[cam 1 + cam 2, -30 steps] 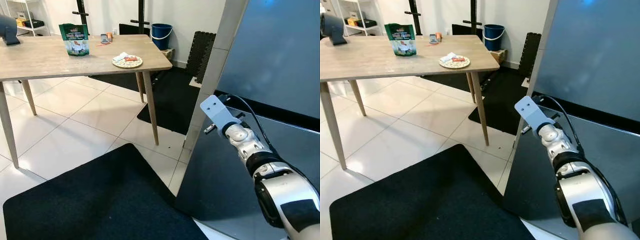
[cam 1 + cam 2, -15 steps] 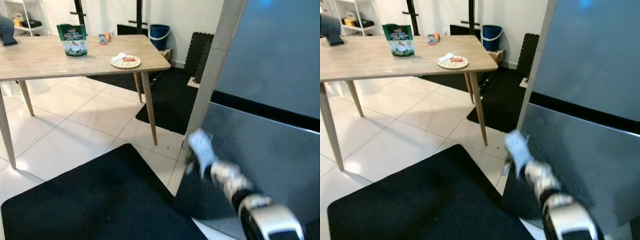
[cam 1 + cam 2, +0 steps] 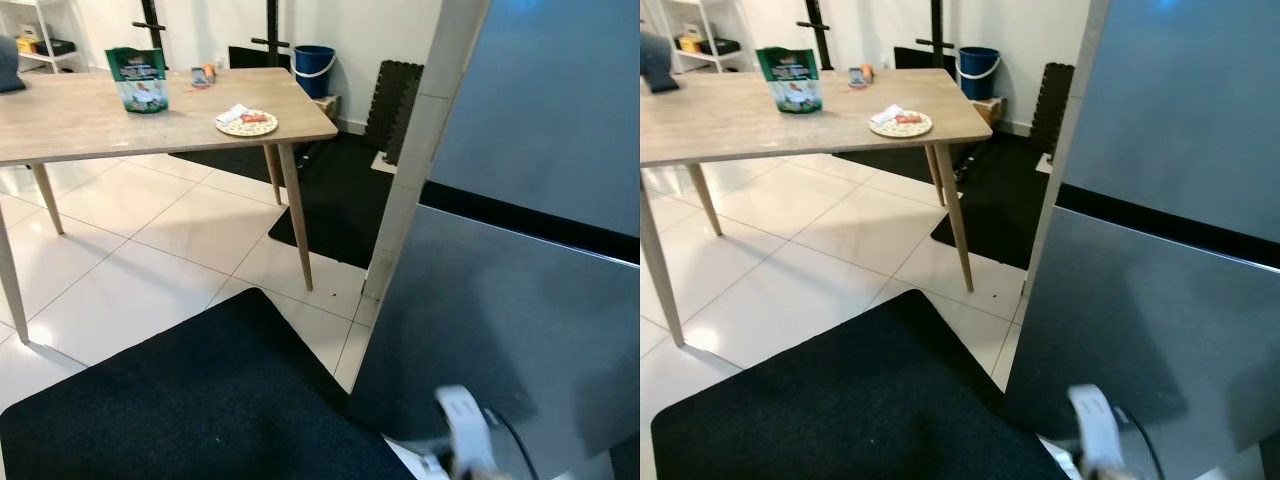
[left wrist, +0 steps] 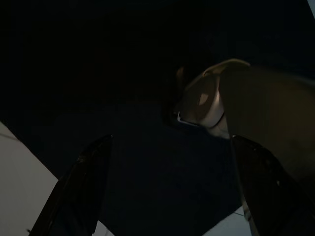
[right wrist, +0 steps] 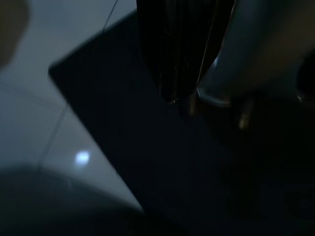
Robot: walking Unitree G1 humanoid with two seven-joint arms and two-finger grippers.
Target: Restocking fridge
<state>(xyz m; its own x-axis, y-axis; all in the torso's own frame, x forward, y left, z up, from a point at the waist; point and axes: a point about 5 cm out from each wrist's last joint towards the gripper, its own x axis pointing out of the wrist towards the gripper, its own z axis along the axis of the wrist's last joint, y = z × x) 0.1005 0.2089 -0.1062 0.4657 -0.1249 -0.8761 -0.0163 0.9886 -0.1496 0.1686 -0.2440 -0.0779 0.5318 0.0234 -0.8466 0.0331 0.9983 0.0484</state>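
Fridge (image 3: 540, 250) stands at right, grey doors closed, black seam between upper and lower door. Right arm's white wrist bracket (image 3: 462, 432) sits low against the lower door, blurred; finger state of right gripper cannot be told. Left gripper (image 4: 167, 187) hangs over black mat (image 3: 200, 400), fingers spread apart, holding nothing. Wooden table (image 3: 90, 115) carries green bag (image 3: 136, 78) and plate (image 3: 246, 122).

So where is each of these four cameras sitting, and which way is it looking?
Left eye: on the head, looking forward and down at the fridge, table and black mat.
Right eye: beside it, sharing that scene; the right arm's white bracket shows low down.
Left wrist: along two spread black fingers, down at the dark mat.
Right wrist: blurred, aimed at mat and tile.
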